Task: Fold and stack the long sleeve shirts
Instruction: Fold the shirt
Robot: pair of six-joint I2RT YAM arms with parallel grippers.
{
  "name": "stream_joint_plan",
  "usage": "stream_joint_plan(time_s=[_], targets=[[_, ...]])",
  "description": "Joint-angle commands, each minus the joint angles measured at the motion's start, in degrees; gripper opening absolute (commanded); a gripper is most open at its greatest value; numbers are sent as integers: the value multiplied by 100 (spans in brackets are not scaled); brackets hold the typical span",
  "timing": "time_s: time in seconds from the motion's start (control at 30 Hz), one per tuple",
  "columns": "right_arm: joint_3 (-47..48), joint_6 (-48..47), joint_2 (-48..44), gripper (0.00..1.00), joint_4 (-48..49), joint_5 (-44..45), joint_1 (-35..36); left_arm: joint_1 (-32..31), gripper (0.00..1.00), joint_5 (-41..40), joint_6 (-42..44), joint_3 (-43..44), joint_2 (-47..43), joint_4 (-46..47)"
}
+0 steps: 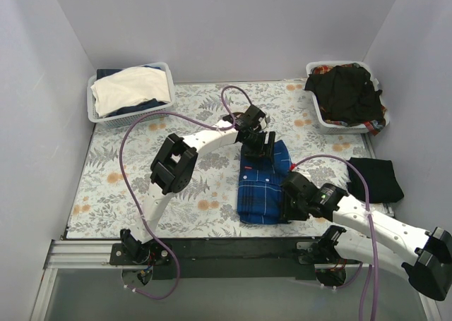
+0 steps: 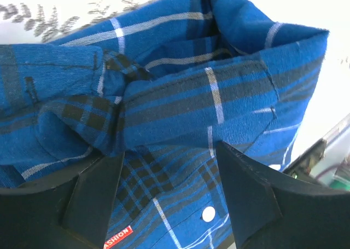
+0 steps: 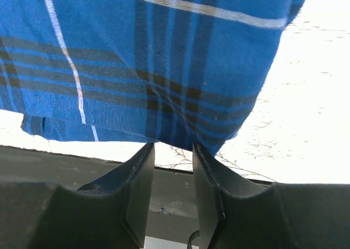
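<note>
Top external: the worktop (image 1: 134, 194) is seen bare left of the folded plaid shirt (image 1: 263, 190); a black shirt (image 1: 374, 178) is laid right of it. Left fingers (image 2: 93, 200) are spread wide at the plaid shirt's far edge, right fingers (image 3: 136, 194) narrowly parted, empty, at its near edge.

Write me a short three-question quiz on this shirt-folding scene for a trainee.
1. True or false: the blue plaid shirt lies inside a basket.
2. What fills the far-right basket? A) white cloth B) dark clothing C) nothing
3. Which is at the shirt's far end, the left pincer or the right pincer?
Key: 1 false, it lies on the table; 2 B; 3 the left pincer, its fingers apart.
</note>
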Motion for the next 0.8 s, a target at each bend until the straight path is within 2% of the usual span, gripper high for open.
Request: stream_joint_plan(time_s=[0.0, 0.07, 0.17, 0.2, 0.4, 0.57, 0.77], targets=[[-4, 166, -62, 42, -229, 283, -137, 42, 69, -1529, -343, -145, 229, -886], [-22, 183, -1, 42, -159, 431, -242, 85, 69, -1872, -564, -286, 64, -966], [-83, 8, 209, 42, 165, 503, -505, 226, 70, -1987, -941, -970, -288, -852], [-92, -140, 289, 42, 297, 494, -672, 287, 70, -1979, -1012, -1459, -594, -721], [127, -862, 1219, 41, 1351, 204, -1244, 709, 70, -1865, -1557, -3132, -1790, -317], [1082, -1617, 2608, 41, 1818, 28, -1411, 762, 70, -1417, -1952, -4589, -3039, -9], [2332, -2128, 3988, 41, 2056, -261, -1526, 745, 70, -731, -2103, -5568, -4285, 141]])
